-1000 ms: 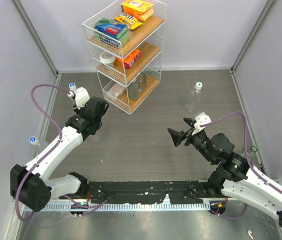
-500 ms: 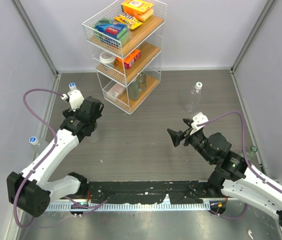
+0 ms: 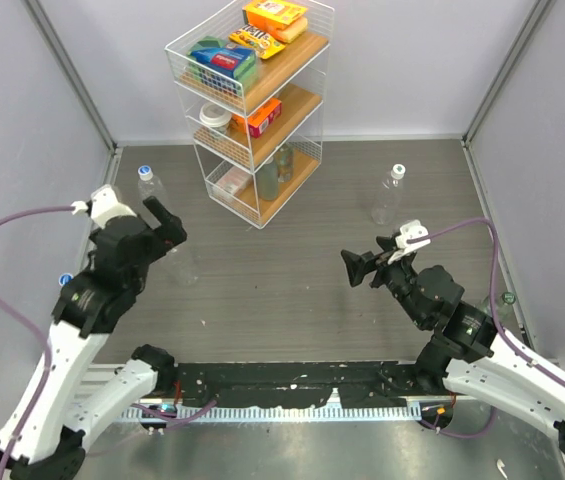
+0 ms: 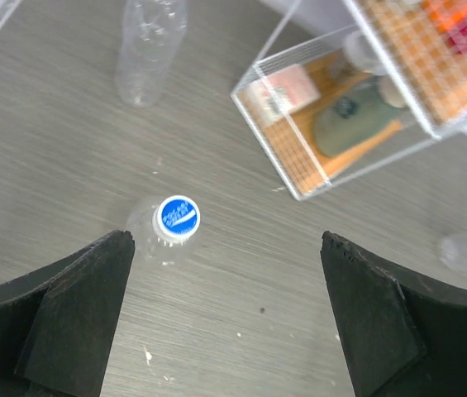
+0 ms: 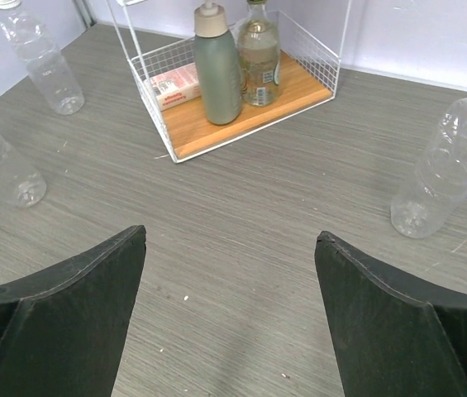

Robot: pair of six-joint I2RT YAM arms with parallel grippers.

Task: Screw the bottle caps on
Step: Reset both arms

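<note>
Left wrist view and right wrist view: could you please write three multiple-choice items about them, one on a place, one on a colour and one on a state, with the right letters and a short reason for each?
1. Where is the blue-and-white cap in the left wrist view?
A. On an upright bottle standing on the table
B. Lying loose on the table
C. Inside a drawer

2. What colour is the pump bottle on the bottom shelf of the wire rack?
A. Red
B. Grey-green
C. Yellow

3. What is the state of the left hand?
A. Shut on a cap
B. Shut on a bottle
C. Open, holding nothing

Answers: 1 A, the cap sits on a clear bottle seen from above; 2 B, its body is grey-green under a beige pump; 3 C, its fingers stand wide apart and touch nothing.
</note>
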